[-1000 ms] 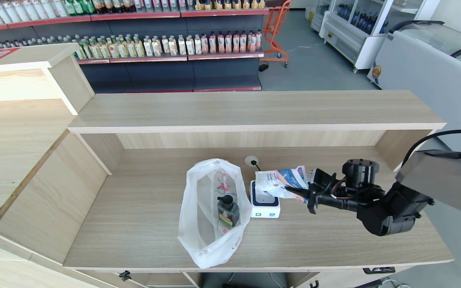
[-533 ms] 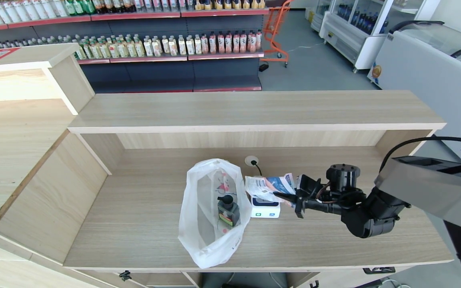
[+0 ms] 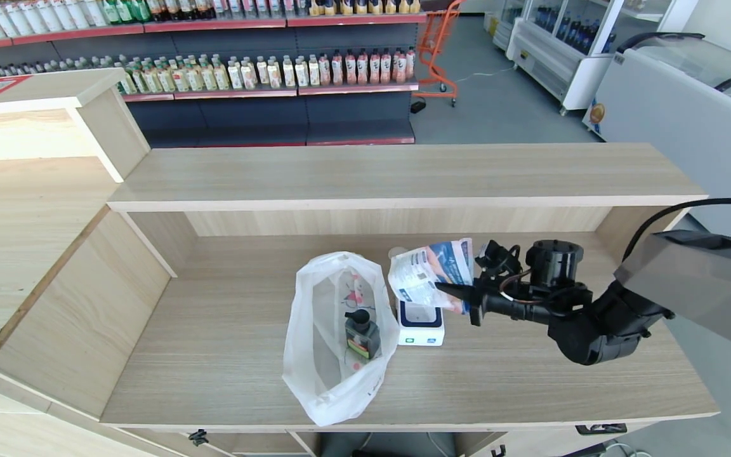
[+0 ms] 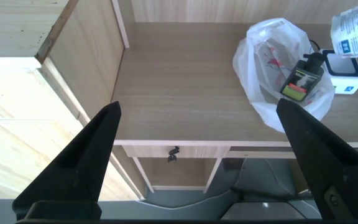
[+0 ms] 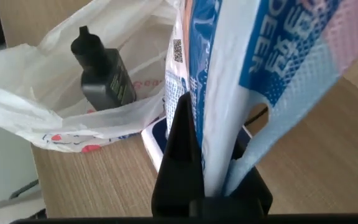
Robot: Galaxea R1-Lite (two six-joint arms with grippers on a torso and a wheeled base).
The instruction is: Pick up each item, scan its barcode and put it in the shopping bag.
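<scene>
Scan step: right gripper (image 3: 451, 292) fingers clamp packet (image 3: 429, 270) over scanner (image 3: 421, 328) (left gripper (image 4: 199, 112) wide); next, shopping bag (image 3: 302, 317) at 9 o'clock.

a shop, prob. a small supermarket or convenience store: long red-edged shelves (image 3: 232, 95) across the back packed w/ rows of bottled drinks (image 3: 289, 71), an orange trolley (image 3: 440, 47) in the aisle, glass-door fridges (image 3: 562, 25) & a chest freezer (image 3: 676, 108) along the right side. up front is a light-wood checkout counter (image 3: 403, 174) w/ a raised customer ledge, a small white barcode scanner (image 3: 421, 327) on the lower top & a thin plastic shopping bag (image 3: 305, 343) just beside it.
</scene>
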